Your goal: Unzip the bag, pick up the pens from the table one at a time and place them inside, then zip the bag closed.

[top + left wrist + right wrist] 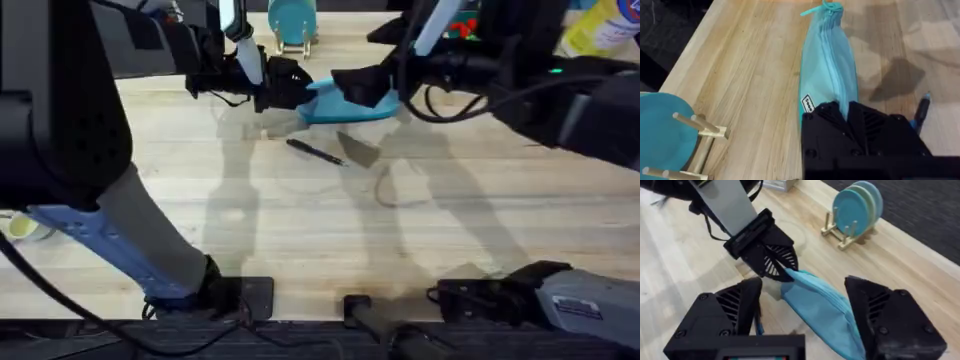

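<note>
The light turquoise bag lies at the back middle of the table. My left gripper is shut on the bag's left end; in the left wrist view its black fingers clamp the near end of the bag, and the zipper looks closed up to the pull tab at the far end. My right gripper hangs open over the bag's right part, its fingers straddling the bag. One dark pen lies just in front of the bag, and a pen shows beside the left gripper.
Teal plates on a wooden rack stand behind the bag, close to the left arm; the plate rack also shows in the right wrist view. A yellow bottle sits at the back right. Bare wood stretches from the pen to the front edge.
</note>
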Controlling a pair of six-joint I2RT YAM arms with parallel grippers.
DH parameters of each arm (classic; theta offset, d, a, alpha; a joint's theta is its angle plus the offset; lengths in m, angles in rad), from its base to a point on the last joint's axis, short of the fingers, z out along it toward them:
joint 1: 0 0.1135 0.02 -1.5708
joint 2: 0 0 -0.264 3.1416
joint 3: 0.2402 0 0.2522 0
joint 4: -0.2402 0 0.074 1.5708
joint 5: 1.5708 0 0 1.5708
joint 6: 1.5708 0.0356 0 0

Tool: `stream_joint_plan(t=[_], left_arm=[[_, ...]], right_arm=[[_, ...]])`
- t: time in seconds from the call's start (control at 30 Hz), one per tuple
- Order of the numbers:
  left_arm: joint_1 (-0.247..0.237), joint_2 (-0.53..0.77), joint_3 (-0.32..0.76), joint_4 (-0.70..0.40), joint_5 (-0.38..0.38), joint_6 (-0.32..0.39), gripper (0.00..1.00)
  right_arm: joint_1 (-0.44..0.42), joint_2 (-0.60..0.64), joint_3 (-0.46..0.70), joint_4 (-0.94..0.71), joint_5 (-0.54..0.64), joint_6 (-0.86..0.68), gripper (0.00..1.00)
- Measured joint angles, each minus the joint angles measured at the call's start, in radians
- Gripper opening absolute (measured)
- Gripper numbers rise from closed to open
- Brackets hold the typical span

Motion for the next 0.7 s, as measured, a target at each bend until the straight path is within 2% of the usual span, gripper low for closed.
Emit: stream_joint_plan(t=[0.27,0.5,0.53,0.7], left_arm=[[0.000,0.000,0.000,0.000,0.000,0.000,0.042],[0.000,0.000,0.000,0.000,0.000,0.000,0.042],[0.000,0.000,0.000,0.000,0.000,0.000,0.042],[0.000,0.000,0.000,0.000,0.000,0.000,0.042]], right_arm=[[0.000,-0.158,0.000,-0.124,0.103,0.019,0.996],[0.000,-0.298,0.000,-0.216,0.233,0.172,0.996],[0.000,-0.354,0.000,-0.253,0.276,0.230,0.997],[0.000,-0.400,0.000,-0.273,0.305,0.274,0.997]])
